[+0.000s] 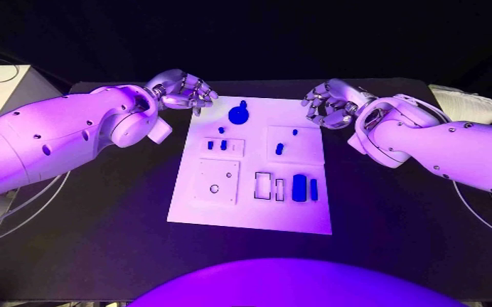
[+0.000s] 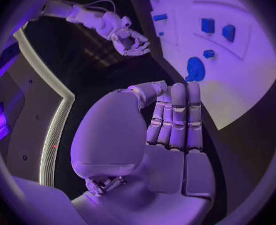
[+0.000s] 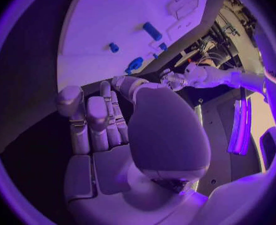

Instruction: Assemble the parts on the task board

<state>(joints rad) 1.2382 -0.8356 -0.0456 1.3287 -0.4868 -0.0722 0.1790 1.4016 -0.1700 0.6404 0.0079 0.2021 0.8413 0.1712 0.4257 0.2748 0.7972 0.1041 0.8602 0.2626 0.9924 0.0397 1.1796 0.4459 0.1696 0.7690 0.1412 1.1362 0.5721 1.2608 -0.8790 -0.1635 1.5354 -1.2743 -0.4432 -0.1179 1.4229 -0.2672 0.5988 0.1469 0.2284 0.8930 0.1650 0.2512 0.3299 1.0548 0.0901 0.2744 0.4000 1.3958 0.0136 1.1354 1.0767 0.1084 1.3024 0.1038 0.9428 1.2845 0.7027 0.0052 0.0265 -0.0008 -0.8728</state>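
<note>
Flanking the task board (image 1: pixel 251 211) at its far corners, the left hand (image 1: pixel 183 91) and right hand (image 1: pixel 330 104) hover empty, fingers loosely curled, near the round blue part (image 1: pixel 238 114).

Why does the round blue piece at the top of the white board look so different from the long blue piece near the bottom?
The round blue piece is a disc with a small knob; the long blue piece is a narrow block. The round one lies at the board's far end, between the hands, while the long one sits at the near end beside rectangular slots. Both are blue, rest on the task board, and neither is held.
</note>
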